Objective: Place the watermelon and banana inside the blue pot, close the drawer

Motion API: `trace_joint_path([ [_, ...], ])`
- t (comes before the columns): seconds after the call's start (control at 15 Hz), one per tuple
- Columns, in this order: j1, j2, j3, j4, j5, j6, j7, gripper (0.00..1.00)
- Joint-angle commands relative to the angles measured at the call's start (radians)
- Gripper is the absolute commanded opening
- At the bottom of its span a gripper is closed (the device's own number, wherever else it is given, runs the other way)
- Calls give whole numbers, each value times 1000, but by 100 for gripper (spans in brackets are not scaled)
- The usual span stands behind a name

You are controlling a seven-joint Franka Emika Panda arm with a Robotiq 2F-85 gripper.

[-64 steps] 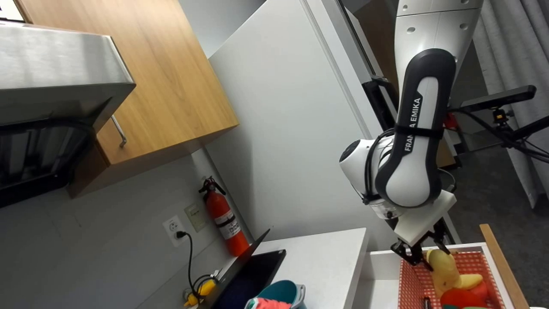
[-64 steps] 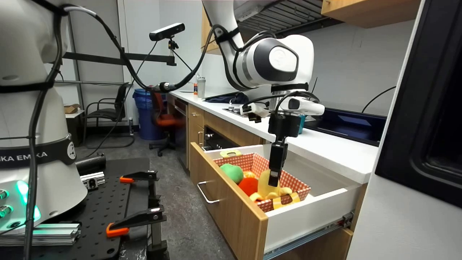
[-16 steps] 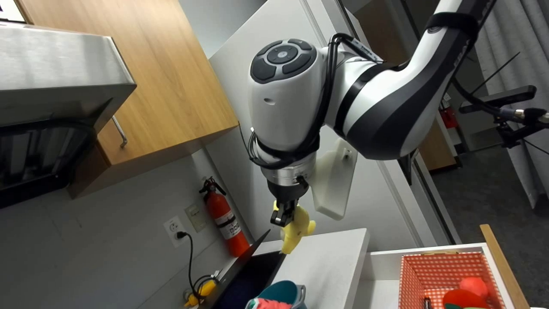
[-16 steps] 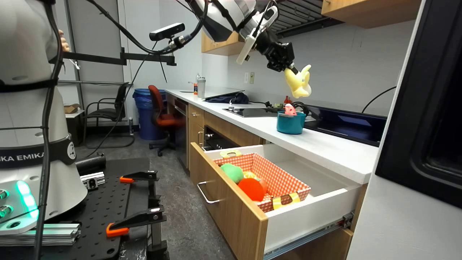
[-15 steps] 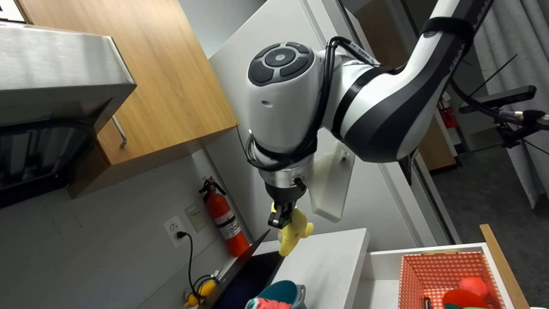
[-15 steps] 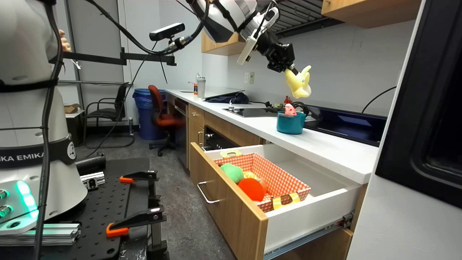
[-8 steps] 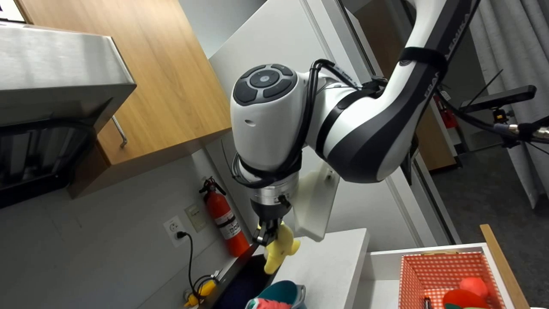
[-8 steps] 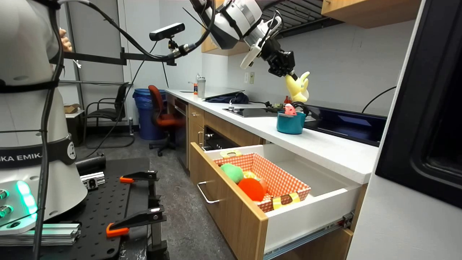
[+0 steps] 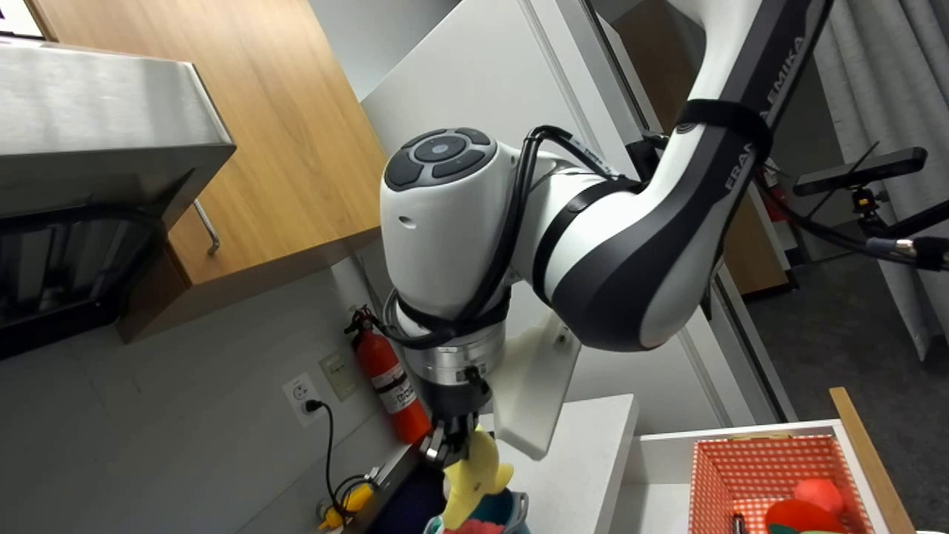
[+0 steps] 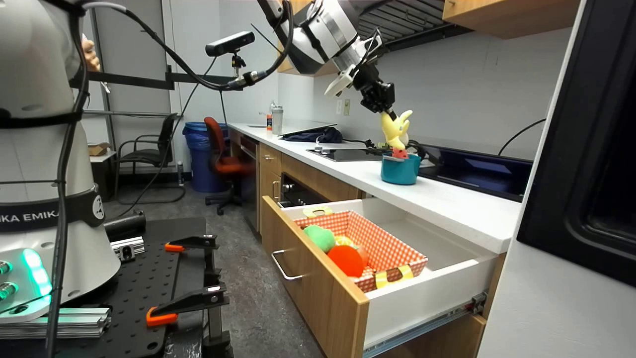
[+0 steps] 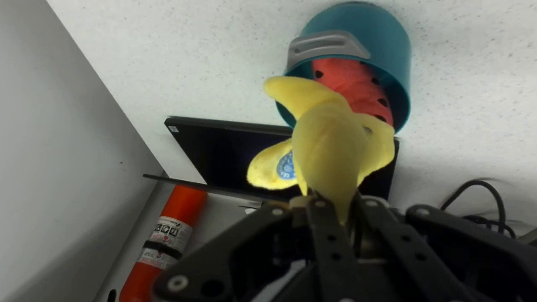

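The yellow plush banana (image 11: pixel 329 142) hangs by its narrow end from my gripper (image 11: pixel 339 201), which is shut on it. In an exterior view the banana (image 10: pixel 395 130) is just above the blue pot (image 10: pixel 400 172), its lower end in line with the top of the watermelon (image 10: pixel 399 153); whether they touch I cannot tell. Red flesh of the watermelon (image 11: pixel 356 86) pokes out of the pot (image 11: pixel 381 33) in the wrist view, where the banana covers part of the pot's mouth. The drawer (image 10: pixel 318 278) stands pulled out, its wooden front seen in both exterior views.
Inside the drawer, a red-checked basket (image 10: pixel 380 243) holds a green toy (image 10: pixel 319 237) and red ones (image 10: pixel 347 260). Behind the pot lies a dark slab (image 10: pixel 477 166). A fire extinguisher (image 9: pixel 391 378) and a plugged-in cable (image 9: pixel 330 445) are by the wall.
Earlier, the banana sat in the drawer's basket with my gripper at it; it has since been lifted out to the counter. Over the last second, gripper and banana came down toward the pot.
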Motion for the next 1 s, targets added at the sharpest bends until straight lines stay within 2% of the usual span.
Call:
trace_joint_path([
  [0.0, 16, 32, -9, 34, 101, 31, -79, 2],
  [0.47, 29, 57, -35, 66, 175, 20, -142, 2],
  [0.53, 29, 59, -38, 70, 189, 13, -151, 34],
  [0.6, 29, 62, -41, 74, 200, 10, -159, 35],
  [0.67, 30, 66, -44, 78, 216, 2, -170, 40],
  [0.93, 33, 73, -59, 85, 259, -5, -201, 72],
])
